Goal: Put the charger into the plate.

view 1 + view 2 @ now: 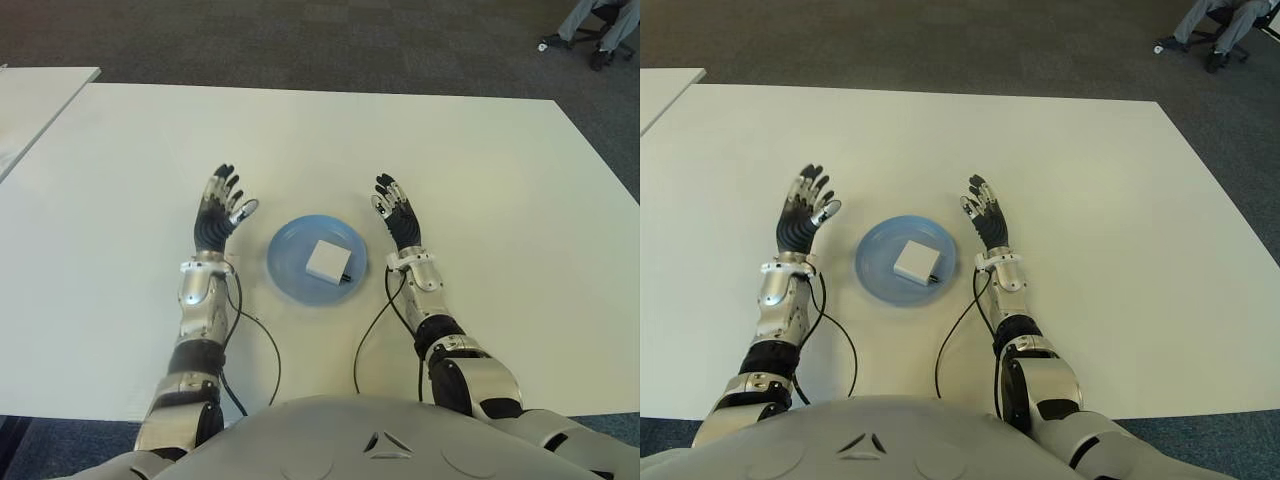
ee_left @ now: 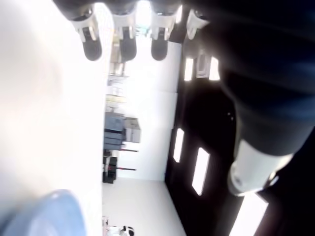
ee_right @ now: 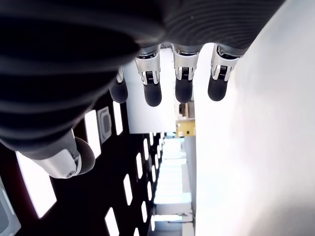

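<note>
A white square charger (image 1: pixel 328 261) lies in the blue plate (image 1: pixel 287 256) near the table's front middle; a short dark plug shows at its right edge. My left hand (image 1: pixel 220 212) is just left of the plate, fingers spread and holding nothing. Just right of the plate is my right hand (image 1: pixel 396 214), also spread and holding nothing. In the left wrist view the fingertips (image 2: pixel 127 48) are extended and the plate's blue rim (image 2: pixel 54 211) shows nearby. The right wrist view shows straight fingertips (image 3: pixel 183 88) with nothing between them.
The white table (image 1: pixel 480 180) stretches wide around the plate. A second white table (image 1: pixel 30 100) stands at the far left. Dark carpet lies beyond, with a seated person's legs and a chair (image 1: pixel 598 30) at the far right. Black cables (image 1: pixel 262 345) run along both forearms.
</note>
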